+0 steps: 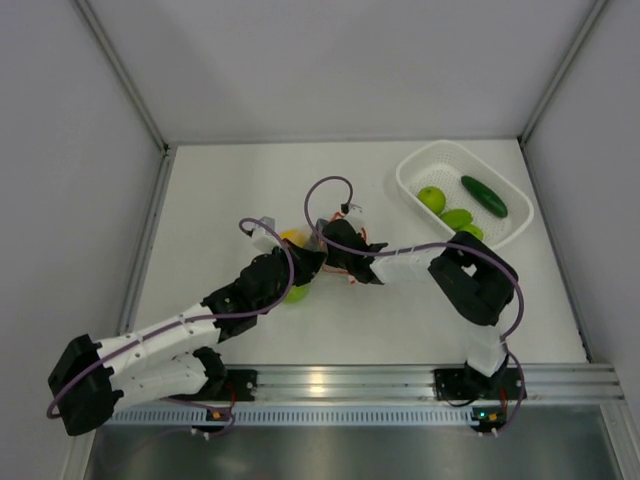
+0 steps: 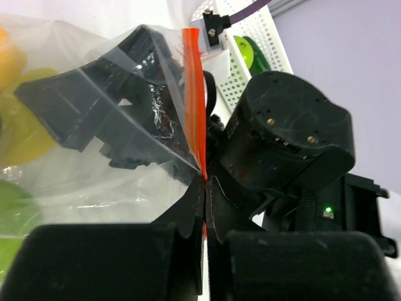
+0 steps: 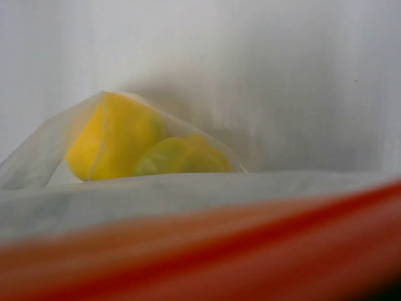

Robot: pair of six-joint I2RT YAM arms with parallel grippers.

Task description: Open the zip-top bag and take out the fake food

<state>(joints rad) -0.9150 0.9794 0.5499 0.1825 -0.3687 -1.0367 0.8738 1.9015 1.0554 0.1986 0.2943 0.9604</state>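
Found the zip-top bag (image 1: 300, 248) on the table (image 1: 230, 180), well to the left of the white basket (image 1: 415, 168), between the two pincers. Noted its orange-red zip strip (image 2: 194, 94) standing upright in the left wrist view. Confirmed the left pincer (image 2: 203, 188) clamped on the strip's lower end, jaws pressed together on it.

Seen through the clear plastic: a yellow piece (image 3: 113, 141) and a yellow-green piece (image 3: 182, 157) of fake food, touching each other inside the bag. Recorded a further light-green piece (image 1: 296, 294) at the bag's near edge, on the side away from the basket. Cannot tell from above whether inside or just beside the bag.

Located the right pincer (image 1: 325, 243) at the bag's basket-side edge, close against the strip. Its jaws stand apart.

Counted in the basket a dark-green cucumber (image 1: 484, 196) and three light-green pieces (image 1: 431, 199), the cucumber nearest the right wall.
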